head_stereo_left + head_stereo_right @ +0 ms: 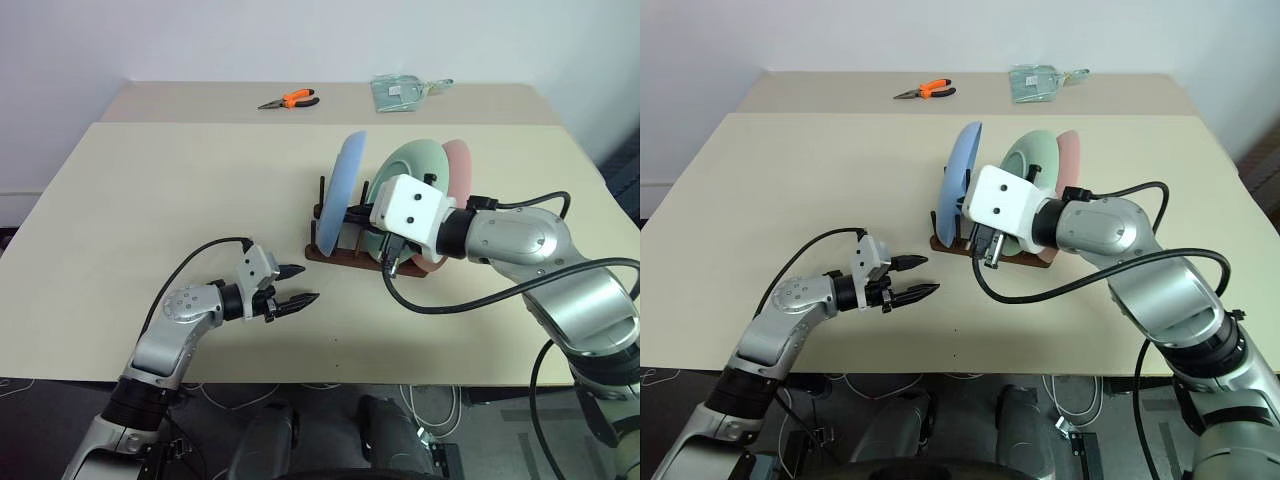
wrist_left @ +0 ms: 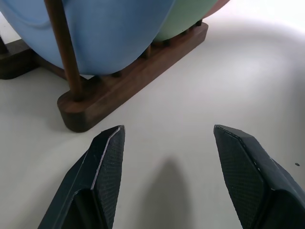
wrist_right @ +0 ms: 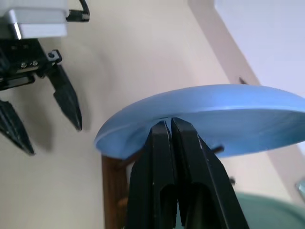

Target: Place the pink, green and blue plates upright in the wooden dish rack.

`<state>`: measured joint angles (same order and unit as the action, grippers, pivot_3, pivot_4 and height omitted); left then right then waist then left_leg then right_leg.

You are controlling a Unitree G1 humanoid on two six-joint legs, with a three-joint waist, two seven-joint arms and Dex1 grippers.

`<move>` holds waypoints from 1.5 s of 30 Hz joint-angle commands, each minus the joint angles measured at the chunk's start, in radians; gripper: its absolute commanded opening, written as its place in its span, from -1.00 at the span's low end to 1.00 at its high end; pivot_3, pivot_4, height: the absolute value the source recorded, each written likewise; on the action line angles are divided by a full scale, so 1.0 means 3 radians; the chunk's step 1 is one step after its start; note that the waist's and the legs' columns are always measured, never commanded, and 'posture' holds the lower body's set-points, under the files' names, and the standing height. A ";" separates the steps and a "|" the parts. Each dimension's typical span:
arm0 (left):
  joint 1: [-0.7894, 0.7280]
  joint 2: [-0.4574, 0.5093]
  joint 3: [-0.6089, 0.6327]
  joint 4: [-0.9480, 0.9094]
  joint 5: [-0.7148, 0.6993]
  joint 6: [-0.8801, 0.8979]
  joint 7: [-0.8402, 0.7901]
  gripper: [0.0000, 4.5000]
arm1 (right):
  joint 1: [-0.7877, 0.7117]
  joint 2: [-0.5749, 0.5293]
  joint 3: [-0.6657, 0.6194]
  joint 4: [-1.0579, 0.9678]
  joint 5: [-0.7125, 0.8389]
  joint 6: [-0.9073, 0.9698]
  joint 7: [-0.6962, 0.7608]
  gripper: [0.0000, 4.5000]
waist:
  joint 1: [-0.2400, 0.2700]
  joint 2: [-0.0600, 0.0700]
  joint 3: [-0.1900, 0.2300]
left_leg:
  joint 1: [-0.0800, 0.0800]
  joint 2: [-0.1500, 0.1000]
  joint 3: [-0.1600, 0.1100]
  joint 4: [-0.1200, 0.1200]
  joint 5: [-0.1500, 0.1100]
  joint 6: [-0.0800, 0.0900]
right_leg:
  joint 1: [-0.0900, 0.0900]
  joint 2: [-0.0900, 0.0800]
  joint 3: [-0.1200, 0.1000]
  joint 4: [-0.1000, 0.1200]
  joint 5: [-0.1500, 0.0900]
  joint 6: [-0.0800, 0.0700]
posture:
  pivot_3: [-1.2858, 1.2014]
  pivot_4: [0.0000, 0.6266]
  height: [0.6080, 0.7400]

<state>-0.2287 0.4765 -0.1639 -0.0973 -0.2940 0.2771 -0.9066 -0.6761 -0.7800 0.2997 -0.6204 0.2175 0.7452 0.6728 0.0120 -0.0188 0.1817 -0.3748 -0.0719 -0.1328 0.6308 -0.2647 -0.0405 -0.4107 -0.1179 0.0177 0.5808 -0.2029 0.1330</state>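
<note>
Nearest the table [image 1: 150,180] edge, left claw [image 1: 290,293] hovers, fingers apart, empty. Beyond, right claw [image 3: 170,125] pinched together against the blue plate [image 1: 340,190]; green plate [image 1: 410,165] and pink plate [image 1: 460,165] stand racked in the wooden dish rack [image 2: 95,102]. Nudge gently, advisably, keeping blue upright between pegs.

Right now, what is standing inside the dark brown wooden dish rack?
The dark brown wooden dish rack holds three round plates on edge: a blue plate nearest the left gripper, a green plate in the middle, a pink plate behind. The right gripper's white wrist covers part of the green plate.
</note>
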 commanded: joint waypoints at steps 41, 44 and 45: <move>-0.0266 -0.0066 -0.0051 -0.0243 -0.0075 0.0310 -0.0007 0.36 | 0.1331 -0.1282 -0.1072 -0.0818 -0.0215 0.0158 0.0460 -0.97 | 0.0002 -0.0001 0.0000 | 0.0000 0.0002 0.0003 0.0002 0.0000 0.0000 | 0.0001 -0.0001 0.0000 0.0001 -0.0012 0.0003 | 0.03 -0.52 1.00; -0.0241 -0.0067 -0.0047 -0.0247 -0.0074 0.0302 -0.0003 0.36 | 0.1199 -0.1241 -0.0931 -0.0773 -0.0269 0.0153 0.0417 -0.97 | 0.0002 -0.0001 0.0000 | 0.0000 0.0002 0.0003 0.0002 0.0000 0.0000 | 0.0001 -0.0001 0.0000 0.0001 -0.0012 0.0003 | 0.03 -0.52 1.00; -0.0235 -0.0067 -0.0048 -0.0246 -0.0072 0.0296 -0.0002 0.36 | 0.1166 -0.1234 -0.0895 -0.0760 -0.0282 0.0155 0.0409 -0.97 | 0.0003 -0.0001 0.0000 | 0.0000 0.0002 0.0003 0.0002 0.0000 0.0000 | 0.0001 -0.0001 0.0000 0.0001 -0.0012 0.0004 | 0.03 -0.52 1.00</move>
<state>-0.3057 0.4574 -0.1820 -0.1554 -0.3136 0.3835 -0.9080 -0.3054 -1.1556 0.0350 -0.8439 0.1546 0.7999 0.8093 0.0128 -0.0191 0.1818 -0.3749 -0.0714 -0.1318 0.6313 -0.2647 -0.0406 -0.4104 -0.1183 0.0176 0.5811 -0.2066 0.1340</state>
